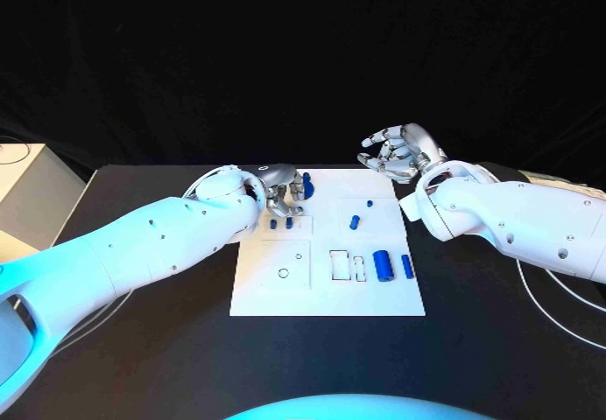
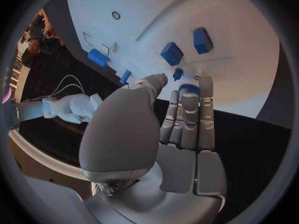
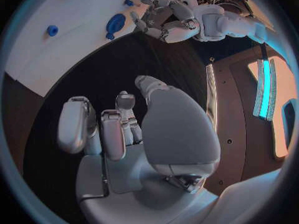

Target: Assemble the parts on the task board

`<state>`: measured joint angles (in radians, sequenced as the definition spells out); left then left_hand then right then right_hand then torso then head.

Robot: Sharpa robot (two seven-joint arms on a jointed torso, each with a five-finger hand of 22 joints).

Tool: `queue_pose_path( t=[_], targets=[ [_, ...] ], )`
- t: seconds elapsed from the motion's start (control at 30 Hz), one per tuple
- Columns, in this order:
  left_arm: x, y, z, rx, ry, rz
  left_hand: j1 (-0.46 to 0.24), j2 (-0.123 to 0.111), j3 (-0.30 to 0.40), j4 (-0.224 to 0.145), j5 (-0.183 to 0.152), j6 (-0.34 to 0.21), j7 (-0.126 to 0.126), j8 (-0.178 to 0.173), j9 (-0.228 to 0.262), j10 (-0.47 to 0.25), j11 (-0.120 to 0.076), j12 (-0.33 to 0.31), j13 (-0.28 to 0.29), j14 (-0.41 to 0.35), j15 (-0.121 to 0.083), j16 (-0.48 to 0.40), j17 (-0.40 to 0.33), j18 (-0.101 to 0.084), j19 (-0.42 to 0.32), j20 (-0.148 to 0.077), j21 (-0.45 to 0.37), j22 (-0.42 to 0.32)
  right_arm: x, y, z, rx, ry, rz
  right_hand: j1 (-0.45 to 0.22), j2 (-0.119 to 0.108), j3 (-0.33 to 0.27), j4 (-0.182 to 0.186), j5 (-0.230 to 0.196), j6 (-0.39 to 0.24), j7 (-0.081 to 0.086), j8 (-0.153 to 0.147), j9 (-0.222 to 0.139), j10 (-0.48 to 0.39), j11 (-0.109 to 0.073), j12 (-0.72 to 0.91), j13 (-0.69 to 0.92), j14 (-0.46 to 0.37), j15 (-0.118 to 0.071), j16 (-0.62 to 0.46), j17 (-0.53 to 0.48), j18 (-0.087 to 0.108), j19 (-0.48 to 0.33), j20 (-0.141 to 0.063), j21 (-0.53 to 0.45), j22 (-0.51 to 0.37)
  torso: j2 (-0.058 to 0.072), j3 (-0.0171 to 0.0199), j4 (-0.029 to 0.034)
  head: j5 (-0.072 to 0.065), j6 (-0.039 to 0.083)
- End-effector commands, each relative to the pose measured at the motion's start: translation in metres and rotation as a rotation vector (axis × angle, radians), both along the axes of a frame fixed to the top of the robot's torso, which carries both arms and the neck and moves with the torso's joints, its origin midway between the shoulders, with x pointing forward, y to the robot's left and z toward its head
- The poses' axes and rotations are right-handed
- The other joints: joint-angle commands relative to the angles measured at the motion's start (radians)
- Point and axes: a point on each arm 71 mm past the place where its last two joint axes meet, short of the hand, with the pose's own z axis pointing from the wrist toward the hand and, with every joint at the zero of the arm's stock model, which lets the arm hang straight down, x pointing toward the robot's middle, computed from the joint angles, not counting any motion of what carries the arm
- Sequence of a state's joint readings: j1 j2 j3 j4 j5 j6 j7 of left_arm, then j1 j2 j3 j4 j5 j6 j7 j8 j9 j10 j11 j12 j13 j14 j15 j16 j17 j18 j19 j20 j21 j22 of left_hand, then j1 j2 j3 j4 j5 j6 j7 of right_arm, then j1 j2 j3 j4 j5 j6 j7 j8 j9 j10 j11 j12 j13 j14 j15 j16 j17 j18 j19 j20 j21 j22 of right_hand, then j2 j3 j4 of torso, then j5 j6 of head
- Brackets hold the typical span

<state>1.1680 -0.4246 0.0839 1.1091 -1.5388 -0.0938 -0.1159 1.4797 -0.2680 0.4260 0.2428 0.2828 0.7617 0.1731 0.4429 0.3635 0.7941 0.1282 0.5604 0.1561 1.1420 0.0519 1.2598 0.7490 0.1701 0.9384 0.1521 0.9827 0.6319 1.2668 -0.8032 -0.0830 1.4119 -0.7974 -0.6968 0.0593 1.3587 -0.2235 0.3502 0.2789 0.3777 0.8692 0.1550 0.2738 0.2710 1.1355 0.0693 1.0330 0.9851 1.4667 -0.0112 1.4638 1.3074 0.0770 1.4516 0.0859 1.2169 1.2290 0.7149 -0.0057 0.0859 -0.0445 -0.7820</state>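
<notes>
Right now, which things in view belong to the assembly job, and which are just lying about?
Job: white board; blue parts on it; left hand, fingers over the board's far corner; right hand, off the board.

Lying about: pale box; white cable.

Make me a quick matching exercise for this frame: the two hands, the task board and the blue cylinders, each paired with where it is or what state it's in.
Things:
1. left hand
2. right hand
3. task board
4. two blue cylinders

Places or states:
A. lying side by side on the board's right part
B. raised beyond the board's far right corner, holding nothing
C. white plate at the table's middle
D. over the board's far left part, fingertips by small blue parts

Pairs: 1-D, 2-B, 3-C, 4-A
</notes>
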Motion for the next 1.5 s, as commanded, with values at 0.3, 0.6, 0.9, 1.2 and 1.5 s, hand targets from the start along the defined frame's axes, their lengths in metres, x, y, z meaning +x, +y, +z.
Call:
queue_pose_path(
  t=[0.3, 0.6, 0.9, 1.2, 1.5],
  targets=[
    [0.0026, -0.0039, -0.0067, 0.045, 0.027, 0.009, 0.034, 0.009, 0.014, 0.011, 0.0, 0.037, -0.002, -0.023, -0.02, 0.049, -0.004, -0.022, -0.023, -0.005, 0.001, 0.02, -0.027, 0.015, 0.003, -0.001, 0.017, 0.01, -0.0007, 0.0029, 0.0014, 0.003, -0.019, 0.012, 0.002, -0.012, 0.009, 0.0, 0.005, -0.003, -0.003, 0.004, 0.002, -0.02, -0.006, -0.022, -0.025, 0.051, -0.006, -0.007, 0.045, 0.01, -0.006, -0.004, -0.01, -0.005, 0.002, 0.0, -0.0024, -0.008, -0.006],
    [0.0062, -0.0019, -0.0078, 0.041, 0.018, 0.03, 0.058, 0.015, 0.052, 0.005, -0.001, 0.057, -0.001, -0.039, -0.034, 0.079, -0.005, -0.046, -0.045, -0.007, -0.001, 0.035, -0.045, 0.015, 0.0, -0.004, 0.034, 0.021, -0.001, 0.0045, 0.0015, 0.005, -0.019, 0.016, 0.002, -0.013, 0.01, 0.0, 0.005, -0.003, -0.003, 0.004, 0.002, -0.023, -0.006, -0.027, -0.031, 0.051, -0.006, -0.007, 0.046, 0.009, -0.006, -0.004, -0.009, -0.004, 0.0, -0.0004, 0.0006, -0.012, -0.008],
    [0.006, -0.0048, -0.0092, 0.039, 0.028, 0.025, 0.064, 0.017, 0.07, -0.002, -0.003, 0.067, -0.004, -0.047, -0.04, 0.101, -0.008, -0.057, -0.055, 0.003, -0.003, 0.05, -0.039, 0.015, -0.003, -0.005, 0.048, 0.03, -0.001, 0.0053, 0.0014, 0.005, -0.018, 0.017, 0.001, -0.013, 0.011, 0.0, 0.005, -0.004, -0.003, 0.004, 0.002, -0.025, -0.006, -0.032, -0.037, 0.051, -0.006, -0.007, 0.046, 0.009, -0.005, -0.004, -0.01, -0.004, 0.0, -0.0008, -0.0016, -0.012, -0.011],
    [0.0064, -0.0053, -0.0105, 0.038, 0.035, 0.025, 0.061, 0.013, 0.075, -0.003, -0.004, 0.059, -0.004, -0.059, -0.045, 0.105, -0.008, -0.065, -0.061, 0.005, -0.003, 0.056, -0.04, 0.015, -0.005, -0.005, 0.053, 0.034, -0.0011, 0.0058, 0.0014, 0.005, -0.016, 0.018, 0.0, -0.013, 0.012, 0.0, 0.005, -0.004, -0.003, 0.005, 0.002, -0.025, -0.006, -0.034, -0.04, 0.052, -0.006, -0.006, 0.048, 0.009, -0.004, -0.004, -0.008, -0.002, 0.0, -0.0014, 0.0007, -0.017, -0.014],
    [0.0066, -0.0079, -0.0129, 0.046, 0.05, 0.019, 0.062, 0.013, 0.078, -0.005, -0.004, 0.058, -0.004, -0.062, -0.047, 0.107, -0.008, -0.068, -0.063, 0.007, -0.003, 0.06, -0.038, 0.015, -0.007, -0.005, 0.056, 0.036, -0.0016, 0.0072, 0.0015, 0.006, -0.016, 0.022, 0.0, -0.013, 0.012, 0.0, 0.005, -0.004, -0.003, 0.005, 0.002, -0.025, -0.006, -0.034, -0.04, 0.052, -0.006, -0.006, 0.048, 0.009, -0.004, -0.004, -0.008, -0.002, 0.001, -0.0014, -0.0006, -0.018, -0.019]
  ],
)
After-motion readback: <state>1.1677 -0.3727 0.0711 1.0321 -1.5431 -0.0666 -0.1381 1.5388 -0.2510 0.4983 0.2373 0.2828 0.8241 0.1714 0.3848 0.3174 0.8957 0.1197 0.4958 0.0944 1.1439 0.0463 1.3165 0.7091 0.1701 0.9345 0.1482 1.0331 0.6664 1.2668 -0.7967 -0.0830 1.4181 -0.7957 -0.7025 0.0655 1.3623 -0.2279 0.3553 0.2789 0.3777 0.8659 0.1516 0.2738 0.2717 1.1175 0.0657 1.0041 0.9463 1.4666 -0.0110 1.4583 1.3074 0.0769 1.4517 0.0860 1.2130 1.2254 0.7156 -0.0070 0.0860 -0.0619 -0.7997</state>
